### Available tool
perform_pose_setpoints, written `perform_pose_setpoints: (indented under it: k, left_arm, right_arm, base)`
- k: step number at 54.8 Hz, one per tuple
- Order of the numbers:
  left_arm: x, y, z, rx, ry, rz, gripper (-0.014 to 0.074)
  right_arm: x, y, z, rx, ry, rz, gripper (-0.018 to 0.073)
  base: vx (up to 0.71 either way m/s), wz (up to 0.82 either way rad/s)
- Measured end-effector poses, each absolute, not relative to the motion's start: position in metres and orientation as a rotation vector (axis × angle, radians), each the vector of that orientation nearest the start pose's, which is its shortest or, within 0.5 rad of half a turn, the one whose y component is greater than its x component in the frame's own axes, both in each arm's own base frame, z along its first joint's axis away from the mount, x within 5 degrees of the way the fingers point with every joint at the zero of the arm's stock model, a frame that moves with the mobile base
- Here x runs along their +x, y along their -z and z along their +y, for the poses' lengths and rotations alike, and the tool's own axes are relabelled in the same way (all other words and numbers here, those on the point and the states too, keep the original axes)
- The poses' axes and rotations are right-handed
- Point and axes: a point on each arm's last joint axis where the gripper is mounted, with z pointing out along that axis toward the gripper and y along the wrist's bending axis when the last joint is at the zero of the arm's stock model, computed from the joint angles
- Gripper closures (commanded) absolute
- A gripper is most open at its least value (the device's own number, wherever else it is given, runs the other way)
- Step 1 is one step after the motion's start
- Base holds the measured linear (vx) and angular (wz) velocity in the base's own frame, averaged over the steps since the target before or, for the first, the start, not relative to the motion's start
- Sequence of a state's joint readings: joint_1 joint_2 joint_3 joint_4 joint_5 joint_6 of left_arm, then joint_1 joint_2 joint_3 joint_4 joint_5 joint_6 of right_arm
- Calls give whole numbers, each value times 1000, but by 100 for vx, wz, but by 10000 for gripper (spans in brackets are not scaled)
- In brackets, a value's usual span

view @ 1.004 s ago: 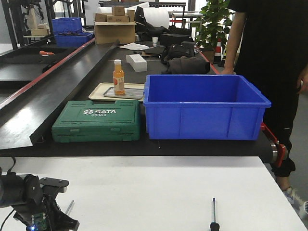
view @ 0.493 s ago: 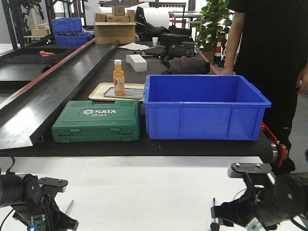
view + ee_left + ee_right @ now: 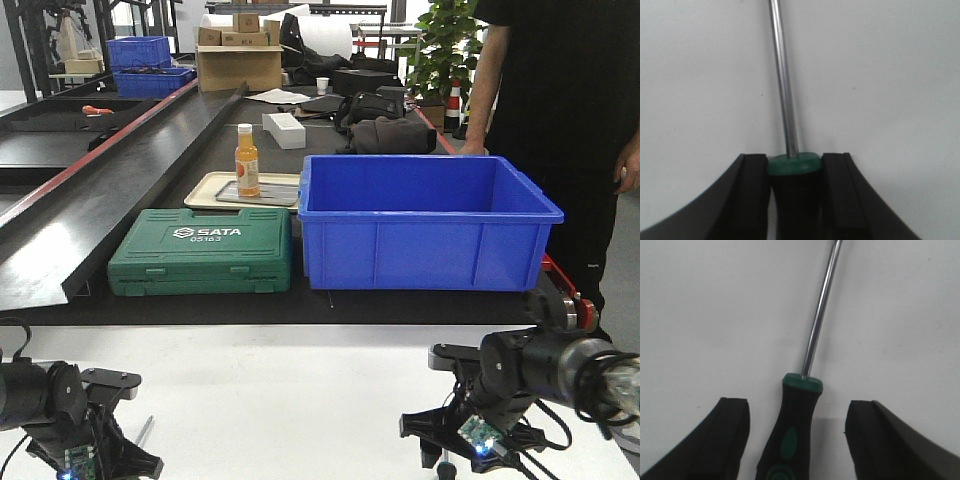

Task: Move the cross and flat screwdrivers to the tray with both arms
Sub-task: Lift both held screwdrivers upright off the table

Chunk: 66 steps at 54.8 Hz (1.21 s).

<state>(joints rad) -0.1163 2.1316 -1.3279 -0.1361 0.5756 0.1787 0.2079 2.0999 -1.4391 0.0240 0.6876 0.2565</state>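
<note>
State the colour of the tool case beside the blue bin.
The tool case is green, best seen in the exterior front-facing view.

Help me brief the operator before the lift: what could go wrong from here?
1. The left claw pinches its black-and-green-handled steel screwdriver just behind the green collar, so the long shaft may swing or slip on lifting.
2. The right claw is open, and the other black-and-green screwdriver lies tilted and off-centre between the jaws; closing may twist it.
3. An orange juice bottle stands on the shallow grey tray; a lowered tool could topple it.
</note>
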Motion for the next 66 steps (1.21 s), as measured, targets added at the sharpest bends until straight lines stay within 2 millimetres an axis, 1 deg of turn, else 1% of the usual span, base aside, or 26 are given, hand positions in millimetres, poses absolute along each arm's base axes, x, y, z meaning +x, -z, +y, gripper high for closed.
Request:
perform_pose_setpoints:
  k: [4, 14, 22, 27, 43, 53, 60, 66]
  left_arm:
    - [408, -106, -54, 273, 116, 2845, 602]
    - [408, -106, -54, 273, 116, 2845, 602]
    - [408, -106, -54, 273, 116, 2845, 602]
    - [408, -106, -54, 273, 116, 2845, 602]
    - [408, -106, -54, 272, 116, 2842, 602]
    - [408, -106, -54, 272, 116, 2842, 602]
    - [408, -106, -54, 272, 116, 2842, 602]
    - [409, -106, -54, 272, 115, 2840, 602]
  right_arm:
    - [422, -133, 89, 111, -97, 2872, 94]
    - [428, -114, 89, 130, -58, 2928, 94]
    - [431, -113, 89, 131, -60, 2916, 99]
    - [432, -113, 90, 132, -62, 2915, 117]
    - [430, -113, 92, 175, -101, 2940, 256]
    - [429, -113, 94, 217, -138, 2963, 314]
    - [428, -113, 95, 229, -150, 2973, 399]
    - [428, -113, 95, 192, -150, 2974, 489]
  base:
    - [0, 0]
    - [0, 0]
    - [0, 0]
    - [0, 0]
    - [0, 0]
    - [0, 0]
    - [0, 0]
    - [0, 0]
